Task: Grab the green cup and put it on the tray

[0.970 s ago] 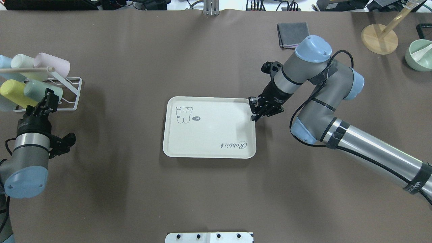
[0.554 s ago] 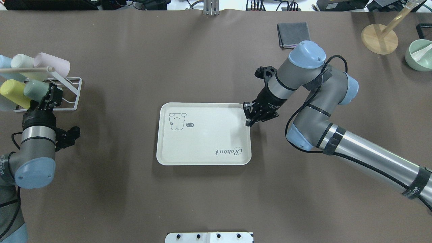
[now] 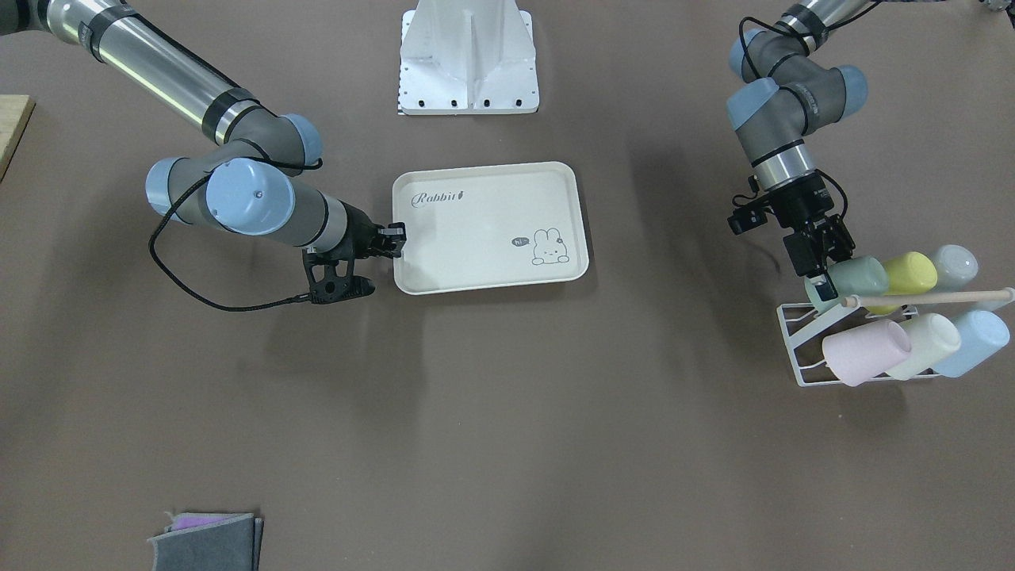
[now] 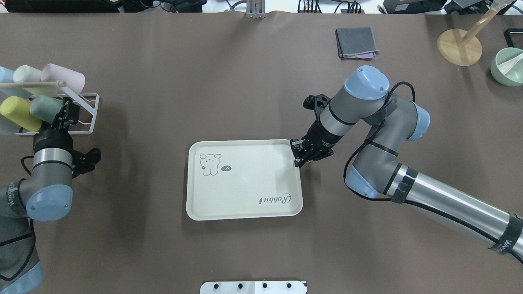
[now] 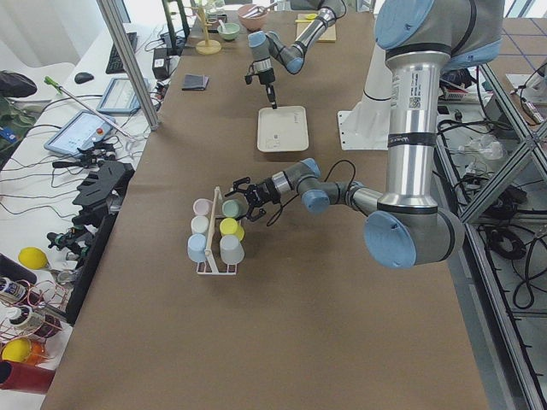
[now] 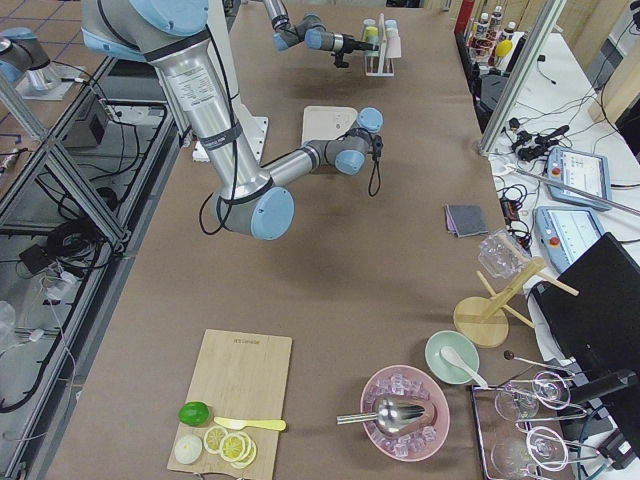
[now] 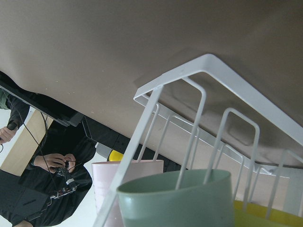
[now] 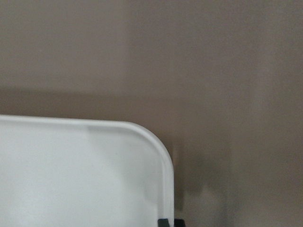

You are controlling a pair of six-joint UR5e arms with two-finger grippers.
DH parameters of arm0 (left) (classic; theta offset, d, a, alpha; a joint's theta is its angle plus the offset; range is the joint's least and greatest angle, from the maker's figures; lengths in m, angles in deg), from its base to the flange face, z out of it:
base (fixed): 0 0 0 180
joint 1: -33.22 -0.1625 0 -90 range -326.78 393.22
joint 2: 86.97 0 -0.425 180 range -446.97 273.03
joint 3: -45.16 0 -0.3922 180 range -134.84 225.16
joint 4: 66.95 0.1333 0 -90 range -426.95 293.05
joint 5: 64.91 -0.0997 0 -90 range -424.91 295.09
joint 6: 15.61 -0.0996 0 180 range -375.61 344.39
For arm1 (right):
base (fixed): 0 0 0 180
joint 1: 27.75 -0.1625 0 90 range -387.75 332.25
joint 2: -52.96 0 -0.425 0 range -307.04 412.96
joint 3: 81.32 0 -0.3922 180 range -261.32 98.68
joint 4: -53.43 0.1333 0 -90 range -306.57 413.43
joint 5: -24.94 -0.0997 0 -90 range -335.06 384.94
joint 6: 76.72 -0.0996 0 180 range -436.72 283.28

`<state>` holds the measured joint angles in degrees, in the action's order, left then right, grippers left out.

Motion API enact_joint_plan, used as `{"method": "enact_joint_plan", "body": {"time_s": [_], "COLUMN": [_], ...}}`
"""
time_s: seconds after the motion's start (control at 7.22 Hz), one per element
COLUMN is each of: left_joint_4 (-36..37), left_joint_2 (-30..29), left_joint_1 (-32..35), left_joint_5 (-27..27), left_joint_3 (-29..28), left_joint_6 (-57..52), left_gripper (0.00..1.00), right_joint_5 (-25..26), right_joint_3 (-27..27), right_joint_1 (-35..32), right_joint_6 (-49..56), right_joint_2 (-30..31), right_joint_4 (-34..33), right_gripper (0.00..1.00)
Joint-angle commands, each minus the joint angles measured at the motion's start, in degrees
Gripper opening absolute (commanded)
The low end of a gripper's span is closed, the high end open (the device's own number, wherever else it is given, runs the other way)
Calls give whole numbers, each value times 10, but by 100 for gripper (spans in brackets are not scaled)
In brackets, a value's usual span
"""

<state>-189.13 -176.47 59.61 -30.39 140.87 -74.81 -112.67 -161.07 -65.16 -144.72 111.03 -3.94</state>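
Progress: early; green cup [image 4: 44,107] not lifted, lying in rack [image 4: 90,110], well apart from tray [image 4: 253,179].
Left gripper [image 4: 68,112]: jaws spread at cup's rim.
Right gripper [image 4: 297,157]: pinching tray's corner rim.
Remaining: grasp, lift, carry, place.

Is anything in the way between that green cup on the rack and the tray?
Nothing visible: only bare table lies between the green cup and the tray. The cup sits over a prong of the white wire rack, though, and would likely have to slide off it first.
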Motion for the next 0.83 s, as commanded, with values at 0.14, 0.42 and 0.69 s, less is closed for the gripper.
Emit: {"method": "enact_joint_plan", "body": {"time_s": [0.14,0.42,0.69], "left_joint_4": [-20,-44,-56], "left_joint_2": [-11,-9,-7], "left_joint_1": [2,3,4], "left_joint_5": [-2,-3,-4], "left_joint_3": [-12,-16,-17], "left_joint_6": [-20,-21,-30], "left_gripper": [90,71,63], "right_joint_5": [4,-1,4], "right_joint_3": [-6,-11,-70], "right_joint_1": [6,-11,-21], "right_joint_6": [0,-3,-4], "right_joint_2": [10,13,14], "right_joint_4": [0,-14,-124], "right_gripper": [0,73,91]}}
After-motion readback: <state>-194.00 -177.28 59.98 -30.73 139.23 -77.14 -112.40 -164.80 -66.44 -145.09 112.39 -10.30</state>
